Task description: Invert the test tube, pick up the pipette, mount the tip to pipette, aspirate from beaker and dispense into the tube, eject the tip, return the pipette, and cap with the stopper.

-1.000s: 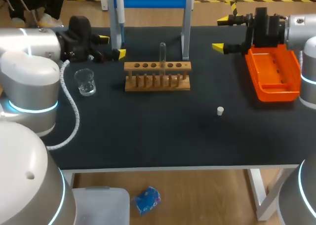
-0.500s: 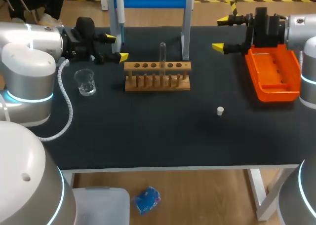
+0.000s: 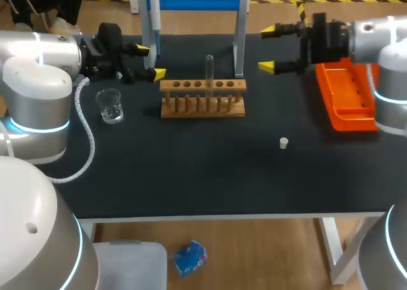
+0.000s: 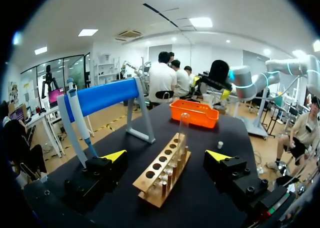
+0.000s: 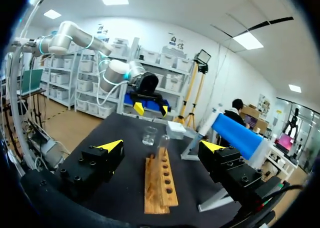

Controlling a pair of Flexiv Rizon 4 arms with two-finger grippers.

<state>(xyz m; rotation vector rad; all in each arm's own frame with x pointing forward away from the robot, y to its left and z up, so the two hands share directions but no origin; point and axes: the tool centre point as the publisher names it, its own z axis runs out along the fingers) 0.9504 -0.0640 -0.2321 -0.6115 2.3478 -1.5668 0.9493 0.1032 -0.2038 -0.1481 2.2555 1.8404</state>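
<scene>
Between left pincer (image 3: 149, 61) and right pincer (image 3: 267, 48), saw rack (image 3: 202, 100) bearing upside-down test tube (image 3: 209, 70). Found both agape, gripping nothing. Noted beaker (image 3: 110, 105), stopper (image 3: 283, 143), orange tray (image 3: 353, 117) nearby.

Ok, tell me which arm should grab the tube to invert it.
Right, probably: its open jaws face the tube, centred between them in its wrist view. The left jaws sit by the pipette, handier for that later step.

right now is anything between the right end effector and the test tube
Nothing directly: the test tube shows clear ahead of the open right end effector. The blue stand's leg stands close beside that line.
</scene>
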